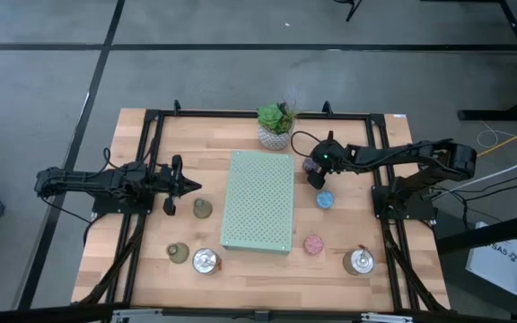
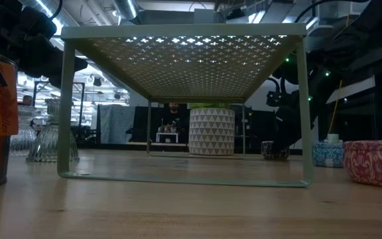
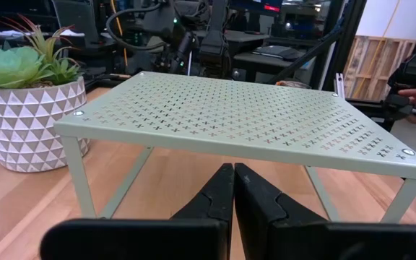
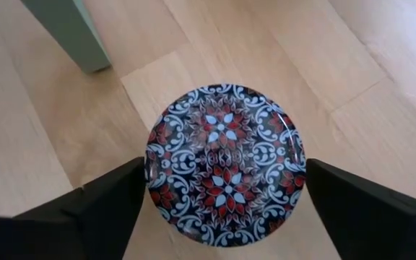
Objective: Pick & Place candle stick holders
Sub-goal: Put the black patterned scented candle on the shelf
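Pale green cross-perforated shelf (image 1: 257, 202), red-white-black floral-patterned holder (image 4: 224, 168), white triangle-patterned pot (image 3: 26, 119)

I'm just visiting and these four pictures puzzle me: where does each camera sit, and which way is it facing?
High view: above the table, looking straight down; shows both arms, the rack between them.
Low view: at tabletop height, looking level under the rack into the room; dark arm parts show at the sides.
Left wrist view: on the left arm, facing the rack; its shut left pincer shows.
Right wrist view: on the right arm, looking down at the floral-patterned holder between the right pincer's fingers.
Shared: the succulent pot also shows in the low and left wrist views.
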Robot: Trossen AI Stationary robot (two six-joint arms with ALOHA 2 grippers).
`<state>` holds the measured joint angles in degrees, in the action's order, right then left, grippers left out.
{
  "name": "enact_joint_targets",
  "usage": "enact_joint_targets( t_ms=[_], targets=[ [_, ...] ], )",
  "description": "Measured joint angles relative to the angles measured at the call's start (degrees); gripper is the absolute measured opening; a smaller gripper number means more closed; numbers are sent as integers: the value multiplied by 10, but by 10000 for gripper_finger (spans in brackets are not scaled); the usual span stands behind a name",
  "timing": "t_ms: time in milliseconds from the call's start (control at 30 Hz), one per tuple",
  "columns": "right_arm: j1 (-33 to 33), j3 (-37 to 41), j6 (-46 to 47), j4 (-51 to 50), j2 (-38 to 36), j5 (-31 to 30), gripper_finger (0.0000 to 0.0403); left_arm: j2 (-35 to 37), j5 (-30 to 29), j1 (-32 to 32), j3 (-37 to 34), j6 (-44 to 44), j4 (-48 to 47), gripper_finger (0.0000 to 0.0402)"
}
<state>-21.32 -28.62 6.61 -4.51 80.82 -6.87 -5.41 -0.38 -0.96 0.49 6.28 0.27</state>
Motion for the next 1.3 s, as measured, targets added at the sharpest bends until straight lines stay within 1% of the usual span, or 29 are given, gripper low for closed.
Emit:
enact_joint_targets(
  t_ms=[200, 233, 467, 633, 733, 800, 1000, 1067, 1167, 1300],
  targets=[
    [0, 0, 3, -2, -2, 0, 286, 0, 0, 0, 0, 0, 0, 6],
    [0, 0, 3, -2, -2, 0, 279, 0, 0, 0, 0, 0, 0, 6],
    [0, 0, 4, -2, -3, 0, 278, 0, 0, 0, 0, 0, 0, 6],
    [0, 0, 16, -17, -24, 3, 278, 0, 0, 0, 0, 0, 0, 6],
    [0, 0, 18, -31, -48, 25, 278, 0, 0, 0, 0, 0, 0, 6],
    [0, 0, 22, -46, -67, 29, 278, 0, 0, 0, 0, 0, 0, 6],
    [0, 0, 36, -95, -137, 20, 278, 0, 0, 0, 0, 0, 0, 6],
    [0, 0, 39, -99, -160, 9, 278, 0, 0, 0, 0, 0, 0, 6],
    [0, -3, 50, -101, -193, 9, 278, 0, 0, 0, 0, 0, 0, 6],
    [0, -37, 52, -122, -214, 9, 281, 0, 0, 0, 0, 0, 0, 6]
  ],
)
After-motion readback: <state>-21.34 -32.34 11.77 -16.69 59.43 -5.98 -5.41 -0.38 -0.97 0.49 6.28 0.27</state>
